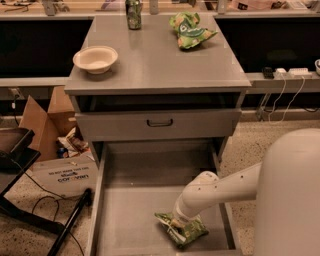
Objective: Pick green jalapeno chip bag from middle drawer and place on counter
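Observation:
The green jalapeno chip bag (188, 233) lies crumpled on the floor of the open middle drawer (130, 220), near its front right. My gripper (176, 223) reaches down from the white arm at the right and is pressed onto the bag's left part, shut on it. The bag is bunched up around the gripper and still rests on the drawer floor. The grey counter (155, 65) is above, behind the drawer.
On the counter stand a cream bowl (95, 58), a dark can (133, 12) and a brighter green bag (190, 31). A closed drawer front with a black handle (160, 122) is above the open drawer. Cardboard boxes (42, 120) and a black stand (70, 220) are at the left.

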`<state>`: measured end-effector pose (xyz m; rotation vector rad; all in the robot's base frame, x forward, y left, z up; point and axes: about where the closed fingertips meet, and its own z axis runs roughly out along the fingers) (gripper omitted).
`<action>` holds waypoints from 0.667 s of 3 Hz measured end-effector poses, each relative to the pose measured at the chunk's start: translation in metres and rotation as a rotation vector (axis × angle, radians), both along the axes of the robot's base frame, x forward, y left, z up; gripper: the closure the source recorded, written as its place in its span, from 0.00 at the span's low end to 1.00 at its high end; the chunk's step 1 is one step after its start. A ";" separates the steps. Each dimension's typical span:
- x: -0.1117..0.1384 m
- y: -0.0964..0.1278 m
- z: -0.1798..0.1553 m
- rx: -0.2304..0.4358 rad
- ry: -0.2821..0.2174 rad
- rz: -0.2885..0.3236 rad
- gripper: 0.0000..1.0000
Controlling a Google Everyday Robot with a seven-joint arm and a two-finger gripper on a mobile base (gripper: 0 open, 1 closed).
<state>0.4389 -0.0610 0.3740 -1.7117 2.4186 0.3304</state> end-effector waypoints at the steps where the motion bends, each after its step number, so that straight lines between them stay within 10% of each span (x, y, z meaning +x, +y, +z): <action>1: 0.019 -0.014 0.086 -0.055 -0.101 -0.001 1.00; 2: 0.039 -0.030 0.155 -0.112 -0.165 0.005 1.00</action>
